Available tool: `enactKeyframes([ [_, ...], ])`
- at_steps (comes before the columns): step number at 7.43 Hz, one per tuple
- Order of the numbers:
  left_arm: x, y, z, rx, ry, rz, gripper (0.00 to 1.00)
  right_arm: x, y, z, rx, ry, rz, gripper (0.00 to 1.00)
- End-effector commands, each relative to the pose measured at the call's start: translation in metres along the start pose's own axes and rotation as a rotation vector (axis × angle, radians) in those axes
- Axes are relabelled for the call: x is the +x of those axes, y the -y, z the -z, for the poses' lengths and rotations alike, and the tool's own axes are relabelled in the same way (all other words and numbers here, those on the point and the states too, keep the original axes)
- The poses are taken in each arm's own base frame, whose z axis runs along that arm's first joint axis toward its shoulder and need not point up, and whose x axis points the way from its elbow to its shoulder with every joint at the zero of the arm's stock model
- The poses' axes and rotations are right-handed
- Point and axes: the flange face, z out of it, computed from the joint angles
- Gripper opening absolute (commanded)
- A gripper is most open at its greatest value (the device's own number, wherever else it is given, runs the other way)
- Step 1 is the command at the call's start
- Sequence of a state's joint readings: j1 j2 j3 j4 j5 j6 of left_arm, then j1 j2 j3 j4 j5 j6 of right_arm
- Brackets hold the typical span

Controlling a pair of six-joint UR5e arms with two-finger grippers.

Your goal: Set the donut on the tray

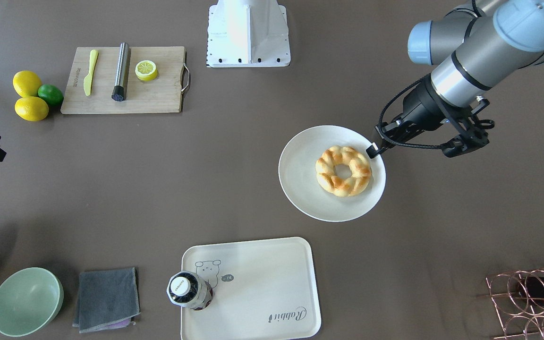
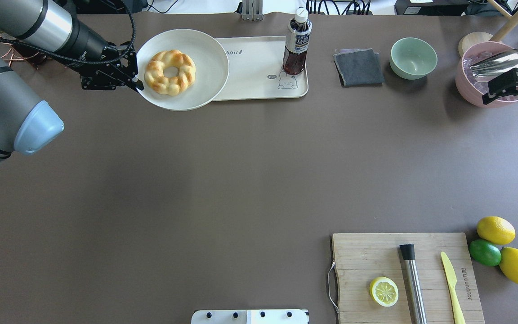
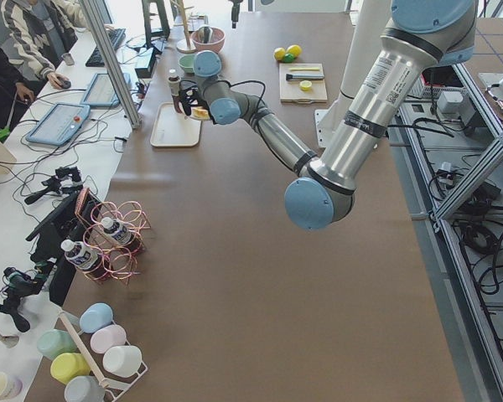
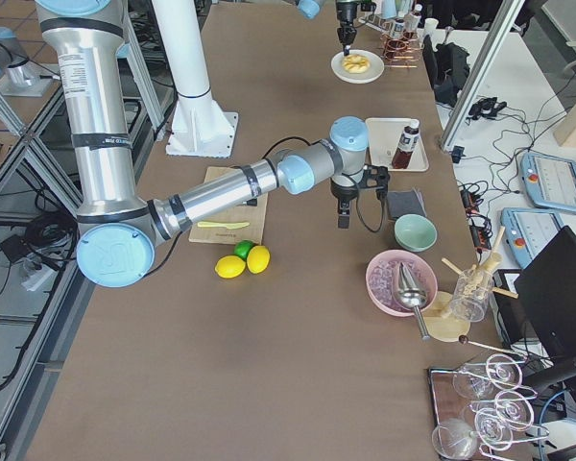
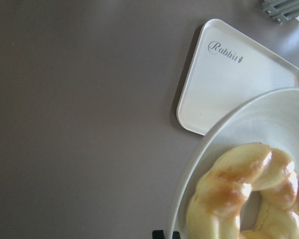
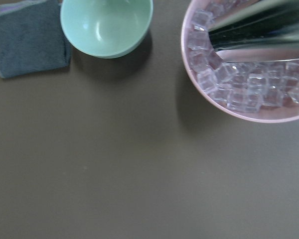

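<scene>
Robotics lab: teach pendants [image 4: 557, 182], aluminium framing [image 3: 113, 63], cables [image 3: 482, 239].

Whole setup sits on 1 long table with a matte dark-brown top [image 2: 196, 180], lit pretty soft and even, so shadows stay faint. Along the operators' side runs a white bench [image 3: 8, 209] with a black keyboard [image 3: 105, 46] and loose black cables all over. Silver aluminium frame posts [image 3: 111, 59] stand at the table's edges. Floor on the other side is brownish tile [image 3: 490, 335], with more cable snaking across it.
</scene>
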State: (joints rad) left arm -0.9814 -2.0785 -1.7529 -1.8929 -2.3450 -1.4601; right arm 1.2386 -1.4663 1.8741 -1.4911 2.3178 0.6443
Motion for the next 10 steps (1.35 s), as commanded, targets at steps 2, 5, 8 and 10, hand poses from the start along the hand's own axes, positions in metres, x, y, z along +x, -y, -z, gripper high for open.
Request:
enactKeyframes([
  [2,0.000,0.005,-0.029,-0.020,0.065,0.043,0.00,0.081,-0.049,-0.007,-0.102,-0.074,0.005,1.00],
  [5,0.028,0.019,-0.081,0.006,0.119,0.098,0.00,0.127,-0.066,-0.008,-0.140,-0.091,0.075,1.00],
  [8,0.080,0.051,-0.117,0.035,0.137,0.155,0.00,0.130,-0.064,-0.007,-0.141,-0.083,0.064,1.00],
  [10,0.087,0.077,-0.139,0.112,0.090,0.242,0.00,0.132,-0.066,-0.008,-0.145,-0.081,0.060,1.00],
])
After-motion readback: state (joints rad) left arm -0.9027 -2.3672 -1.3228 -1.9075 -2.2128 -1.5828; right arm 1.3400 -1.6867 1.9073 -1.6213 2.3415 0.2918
